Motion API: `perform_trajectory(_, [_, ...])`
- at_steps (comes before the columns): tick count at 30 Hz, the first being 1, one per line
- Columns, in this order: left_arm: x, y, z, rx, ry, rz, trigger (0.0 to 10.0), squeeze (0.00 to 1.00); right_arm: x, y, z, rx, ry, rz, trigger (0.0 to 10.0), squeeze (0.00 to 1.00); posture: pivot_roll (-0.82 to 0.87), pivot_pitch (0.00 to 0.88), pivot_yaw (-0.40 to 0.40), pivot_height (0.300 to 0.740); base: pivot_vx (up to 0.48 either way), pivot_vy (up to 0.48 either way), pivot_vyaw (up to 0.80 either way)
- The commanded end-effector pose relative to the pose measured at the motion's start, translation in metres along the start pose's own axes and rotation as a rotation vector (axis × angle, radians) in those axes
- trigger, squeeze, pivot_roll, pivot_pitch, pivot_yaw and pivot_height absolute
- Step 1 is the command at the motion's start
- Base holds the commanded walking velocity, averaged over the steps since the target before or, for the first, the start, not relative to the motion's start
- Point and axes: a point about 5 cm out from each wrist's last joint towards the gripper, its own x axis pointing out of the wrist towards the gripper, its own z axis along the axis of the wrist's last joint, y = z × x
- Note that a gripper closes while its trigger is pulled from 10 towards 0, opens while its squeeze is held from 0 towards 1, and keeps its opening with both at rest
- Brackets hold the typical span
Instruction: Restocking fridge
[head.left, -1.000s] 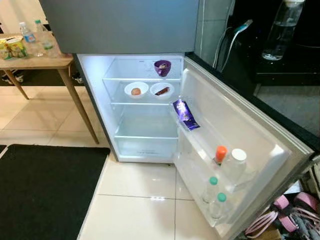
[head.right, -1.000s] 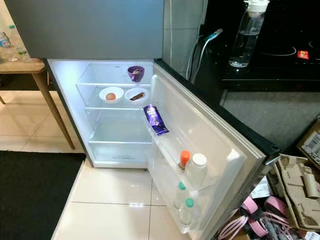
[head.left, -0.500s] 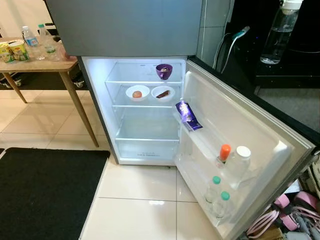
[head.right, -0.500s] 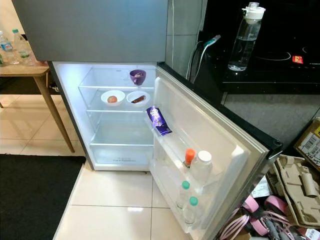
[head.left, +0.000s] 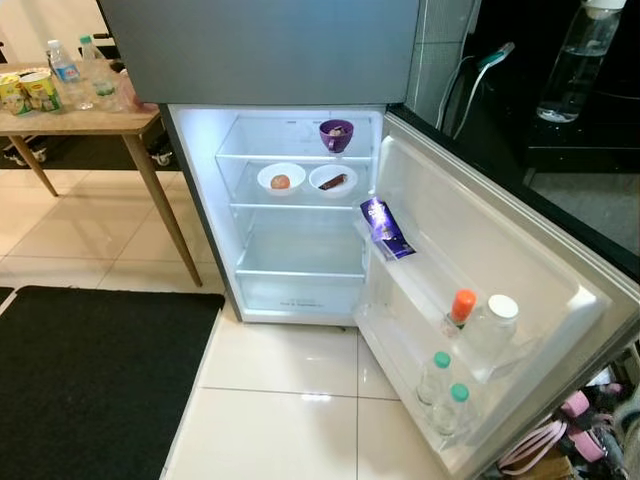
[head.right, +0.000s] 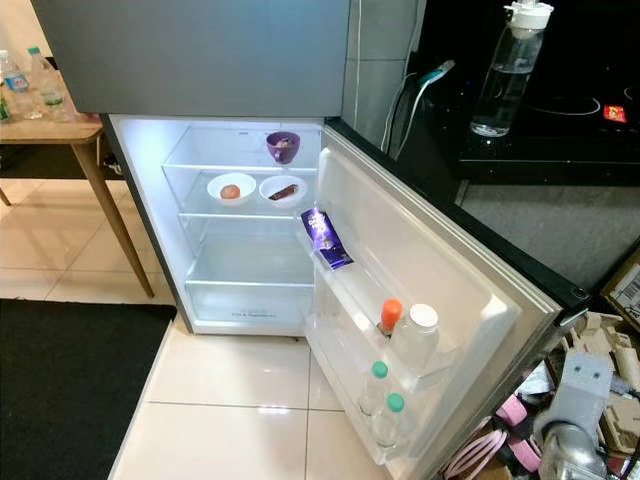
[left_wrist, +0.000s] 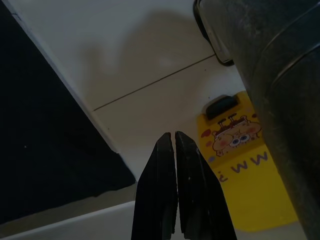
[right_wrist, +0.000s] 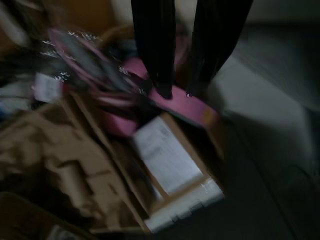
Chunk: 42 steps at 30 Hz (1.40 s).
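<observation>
left eye view: wooden table (head.left: 75, 120) at 10 o'clock with bottles (head.left: 78, 72); black mat (head.left: 90, 385) at 8 o'clock. fridge (head.left: 290, 215) open at centre, purple bowl (head.left: 336, 134) above two white bowls (head.left: 308, 180). door (head.left: 480, 270) at 4 o'clock holds a purple packet (head.left: 385, 228) and bottles (head.left: 462, 340). left gripper (left_wrist: 175, 142) fingers pressed together, empty. right gripper (right_wrist: 176, 92) fingers parted, empty, over pink slippers (right_wrist: 175, 102).
</observation>
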Motion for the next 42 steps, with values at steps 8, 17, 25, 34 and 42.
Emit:
perform_trajectory(8, [0.000,0.002,0.010,-0.021,-0.038,0.000,10.0,0.00,0.002,0.043,0.015,0.156,-0.087,0.377,10.0,0.00,-0.10,0.000,0.014,0.740,0.000,0.000,0.00])
perform_trajectory(17, [0.000,0.001,0.010,-0.025,-0.034,-0.006,10.0,0.00,-0.015,0.072,0.004,0.204,-0.040,0.856,10.0,0.00,-0.10,0.000,0.014,0.740,0.000,0.000,0.00])
perform_trajectory(25, [0.000,0.002,0.009,-0.023,-0.031,-0.009,10.0,0.00,-0.046,0.143,-0.015,0.095,0.045,1.325,10.0,0.00,-0.11,0.000,0.017,0.740,0.000,0.000,0.00])
perform_trajectory(34, [0.000,0.002,0.009,-0.025,-0.031,-0.009,10.0,0.00,-0.113,0.210,-0.001,0.060,-0.018,1.854,10.0,0.00,-0.10,0.000,0.019,0.740,0.000,0.000,0.00])
perform_trajectory(42, [0.000,0.001,0.010,-0.029,-0.031,-0.011,10.0,0.00,-0.049,0.192,0.007,-0.004,-0.138,1.183,10.0,0.00,-0.10,0.000,0.015,0.740,0.000,0.000,0.00])
